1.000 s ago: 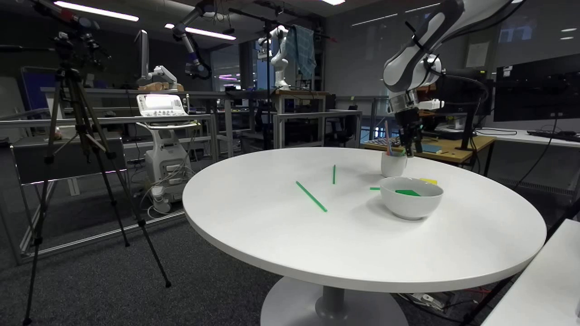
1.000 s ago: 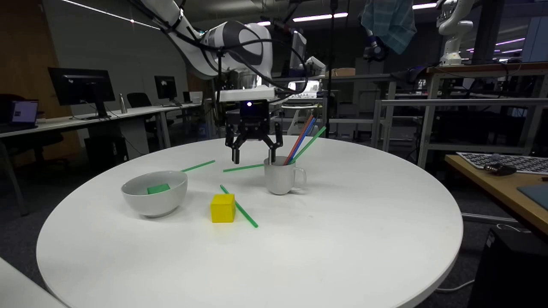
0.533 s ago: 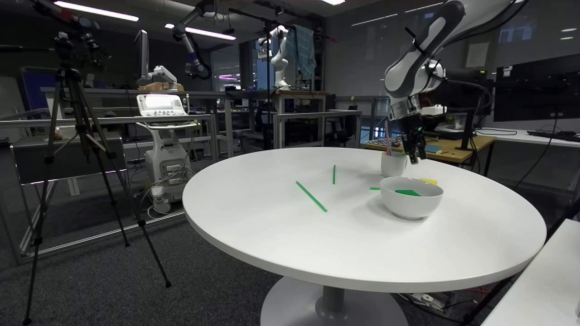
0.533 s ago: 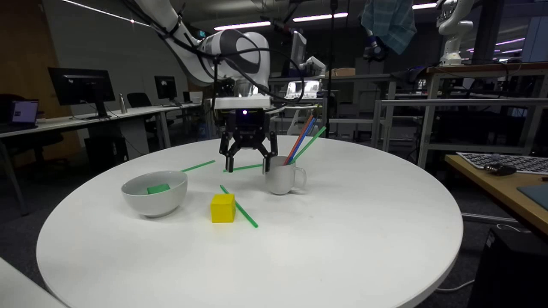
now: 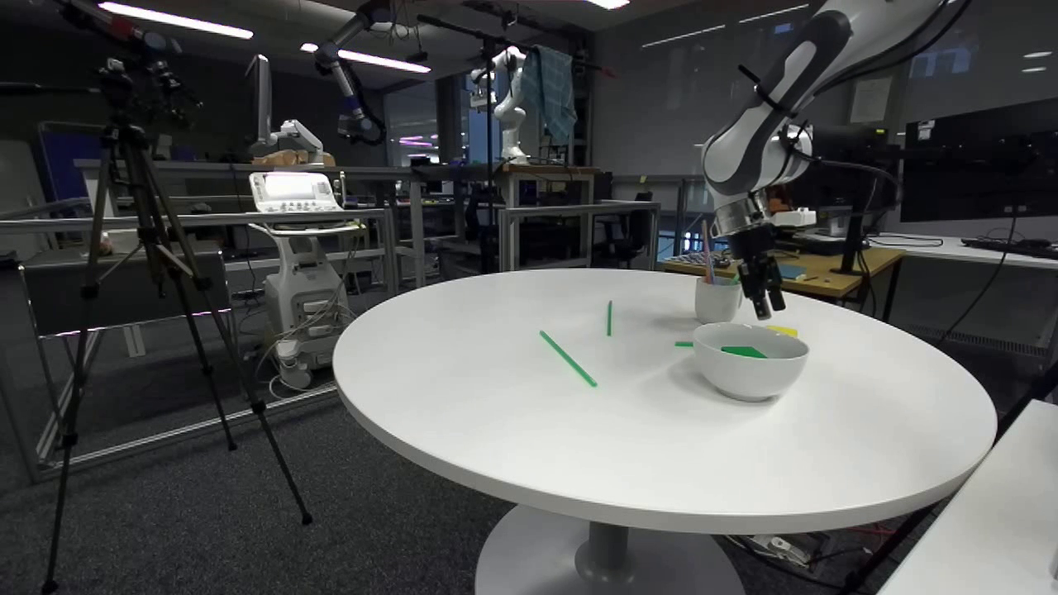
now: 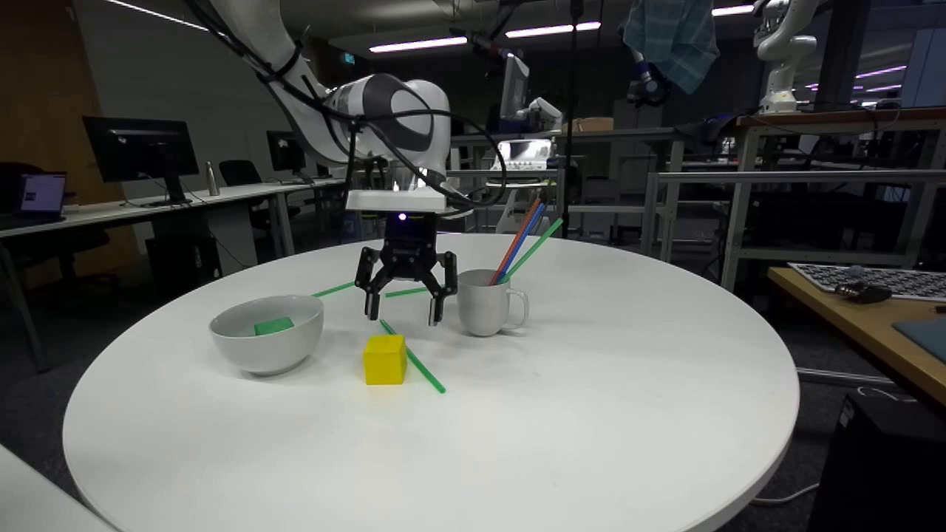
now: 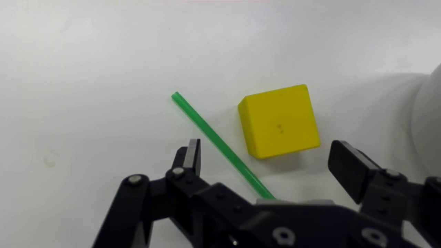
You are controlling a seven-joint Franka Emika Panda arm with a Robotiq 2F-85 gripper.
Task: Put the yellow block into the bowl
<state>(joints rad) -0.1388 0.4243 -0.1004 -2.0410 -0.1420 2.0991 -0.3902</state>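
Note:
The yellow block [image 6: 384, 360] sits on the white table, right of the bowl [image 6: 270, 355] in an exterior view. In an exterior view only its top edge [image 5: 783, 330] shows behind the bowl [image 5: 748, 380]. The bowl is white and round, with a green block [image 6: 273, 326] inside. My gripper [image 6: 403, 312] is open and empty, above the table and behind the block there. In the wrist view the yellow block [image 7: 282, 122] shows ahead of and between the spread fingers of my gripper [image 7: 267, 150], nearer the right finger. The bowl's side [image 7: 429, 120] shows at the right edge.
A green stick [image 7: 224, 148] lies close beside the block, partly between the fingers in the wrist view. Other green sticks [image 5: 568, 358] lie about the round table [image 6: 591, 414]. A white cup [image 6: 482, 307] with coloured sticks stands near the gripper.
My gripper has moved down and closer to the yellow block, going left in an exterior view, away from above the cup. It stays open. The block, bowl and cup have not moved.

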